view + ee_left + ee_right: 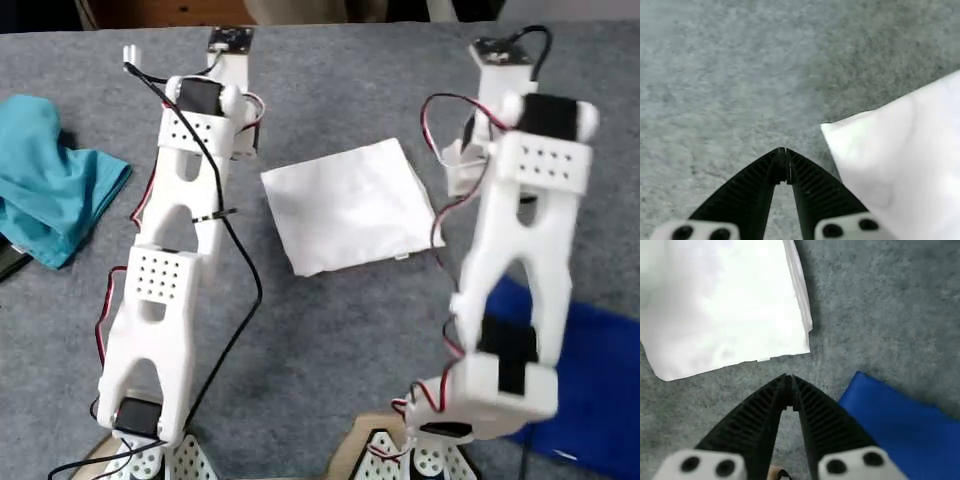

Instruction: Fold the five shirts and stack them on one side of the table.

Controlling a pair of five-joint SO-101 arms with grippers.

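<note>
A folded white shirt (350,205) lies flat in the middle of the grey table between the two arms. My left gripper (785,152) is shut with nothing in it, hovering over bare grey surface just beside a corner of the white shirt (895,165). My right gripper (790,380) is also shut and holds nothing; it hangs above the gap between the white shirt (725,305) and a blue shirt (905,425). The blue shirt (600,380) lies flat at the near right. A crumpled teal shirt (50,185) sits at the far left.
The left arm (190,170) and the right arm (530,230) stretch from their bases at the near edge toward the back. A dark object (8,255) pokes out under the teal shirt at the left edge. Bare grey surface (330,340) lies in front of the white shirt.
</note>
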